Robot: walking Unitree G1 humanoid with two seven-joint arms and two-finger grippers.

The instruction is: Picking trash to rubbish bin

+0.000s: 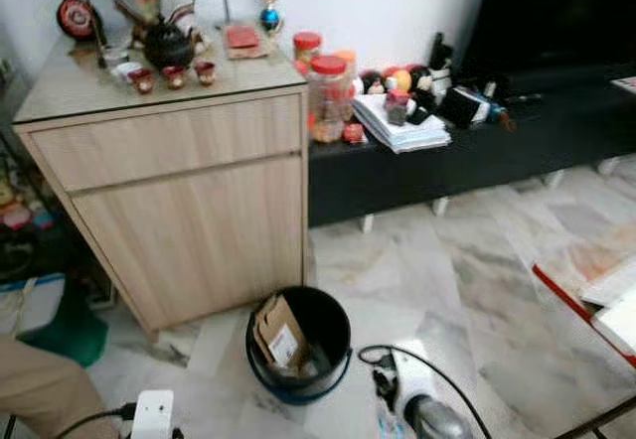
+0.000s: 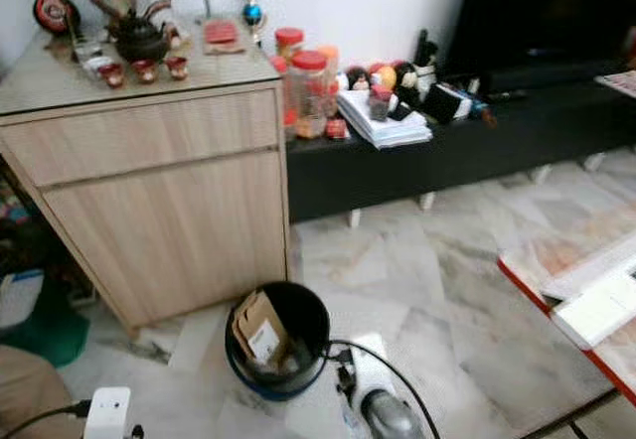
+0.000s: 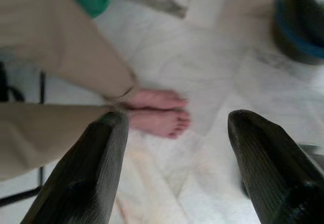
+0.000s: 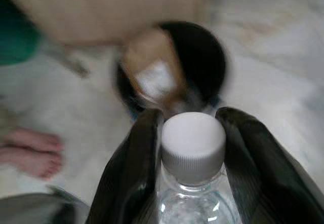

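The right gripper (image 4: 190, 148) is clamping a clear bottle (image 4: 193, 148) by its neck, just short of the black bin (image 1: 298, 345), for dropping in; the left gripper (image 3: 174, 168), fingers wide and empty, is hanging beside the bin.

There is 1 black rubbish bin (image 1: 298, 345) on the floor, with 1 brown cardboard packet (image 1: 279, 332) inside it. 1 clear bottle with a white cap (image 4: 193, 148) shows between 2 black fingers (image 4: 129, 176). On the wooden cabinet (image 1: 189, 201) stand 1 dark teapot (image 1: 167, 45) and 3 small red cups (image 1: 173, 75). 2 red-lidded jars (image 1: 320, 96), perhaps 3, stand beside it. A person's 2 bare feet (image 3: 158, 113) show.
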